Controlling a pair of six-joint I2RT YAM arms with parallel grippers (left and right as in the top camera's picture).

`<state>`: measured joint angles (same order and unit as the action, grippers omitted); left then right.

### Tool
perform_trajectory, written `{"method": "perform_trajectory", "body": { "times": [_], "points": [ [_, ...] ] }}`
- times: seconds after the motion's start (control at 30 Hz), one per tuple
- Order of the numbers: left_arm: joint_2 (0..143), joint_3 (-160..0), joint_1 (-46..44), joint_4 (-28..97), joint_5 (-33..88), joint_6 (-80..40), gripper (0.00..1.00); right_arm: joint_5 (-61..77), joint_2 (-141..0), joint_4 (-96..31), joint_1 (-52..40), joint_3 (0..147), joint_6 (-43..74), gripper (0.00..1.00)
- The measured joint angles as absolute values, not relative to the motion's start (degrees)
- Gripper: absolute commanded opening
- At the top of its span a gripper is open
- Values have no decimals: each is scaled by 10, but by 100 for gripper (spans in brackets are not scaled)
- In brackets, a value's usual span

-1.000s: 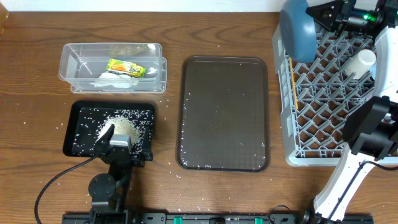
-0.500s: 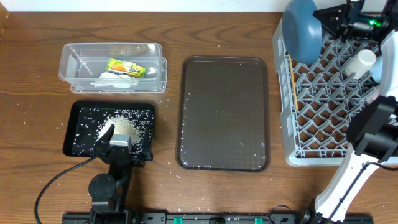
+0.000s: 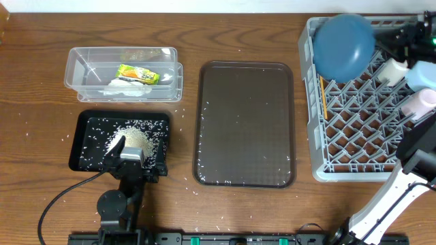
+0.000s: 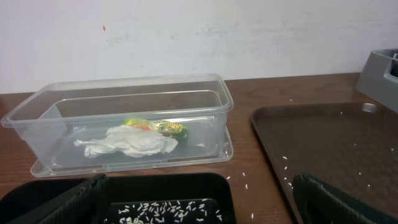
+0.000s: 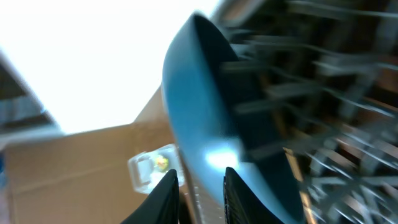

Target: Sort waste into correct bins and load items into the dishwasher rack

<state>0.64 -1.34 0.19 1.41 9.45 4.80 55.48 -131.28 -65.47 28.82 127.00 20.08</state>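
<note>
**Desk:** Right side first; what does it show?

**Me:** My right gripper (image 5: 200,194), fingers a little apart and clamped on nothing; just beyond them, blurred, the dark blue bowl (image 5: 205,118). Seen from overhead, the bowl stands tilted on its edge in the far left corner of the dishwasher rack (image 3: 308,102); chopsticks (image 3: 321,95) lie along the rack's left wall; a white cup (image 3: 395,68) and a pink cup (image 3: 421,102) sit toward its right side.

**Desk:** And the left?

**Me:** My left gripper (image 4: 199,202), fingers wide apart, holding nothing, low over the black tray (image 3: 80,162), where the rice (image 3: 136,139) is heaped; stray grains dot the counter (image 3: 41,41). Beyond the tray, the clear tub (image 3: 71,68) holds a crumpled napkin (image 4: 127,142) and the snack wrapper (image 3: 138,73); the brown tray (image 3: 245,122) lies between the tub and the rack.
</note>
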Motion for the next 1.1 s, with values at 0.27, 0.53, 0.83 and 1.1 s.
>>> {"method": "perform_trajectory", "body": {
  "times": [0.27,0.53,0.83,1.1],
  "points": [
    [6,-13,2,14,95,48,95,419,-1247,-700,289,1270,194,27],
    [6,-13,2,14,95,48,95,283,-1135,-719,237,1276,189,55],
    [6,-13,2,14,95,48,95,182,-1128,-831,146,1276,186,53],
    [6,-13,2,14,95,48,95,124,-1076,-952,135,1268,157,51]
  ]
}}
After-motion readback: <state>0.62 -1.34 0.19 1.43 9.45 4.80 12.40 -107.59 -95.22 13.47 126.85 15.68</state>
